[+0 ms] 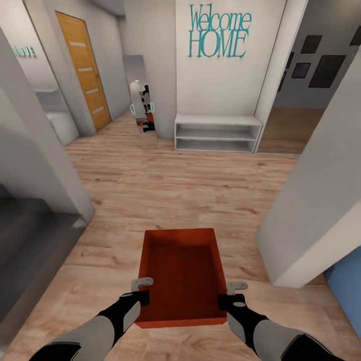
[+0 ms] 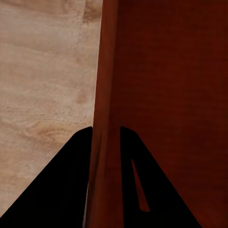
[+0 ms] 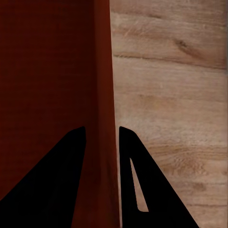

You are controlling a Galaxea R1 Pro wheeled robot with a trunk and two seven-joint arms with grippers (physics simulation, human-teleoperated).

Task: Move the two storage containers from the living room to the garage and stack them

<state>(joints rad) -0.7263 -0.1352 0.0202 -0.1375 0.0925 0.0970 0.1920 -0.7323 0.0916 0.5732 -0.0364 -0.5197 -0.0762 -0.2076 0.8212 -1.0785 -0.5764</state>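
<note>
Hallway: wood-plank floor [image 1: 165,190] runs ahead of the arms to a white wall with a low shelf [image 1: 217,132]; an orange door [image 1: 84,70] stands ahead and left. One bin [image 1: 183,273] is carried between the arms, clear of the floor, its long axis pointing straight forward from the robot. Left gripper [image 1: 142,292] pinches the bin's left wall near the rear corner; in the wrist view a finger sits either side of that wall. Right gripper [image 1: 226,296] pinches the right wall likewise. Both arms are equally near. Judgement: transport step, garage not yet reached; grip symmetric, load level.
</note>
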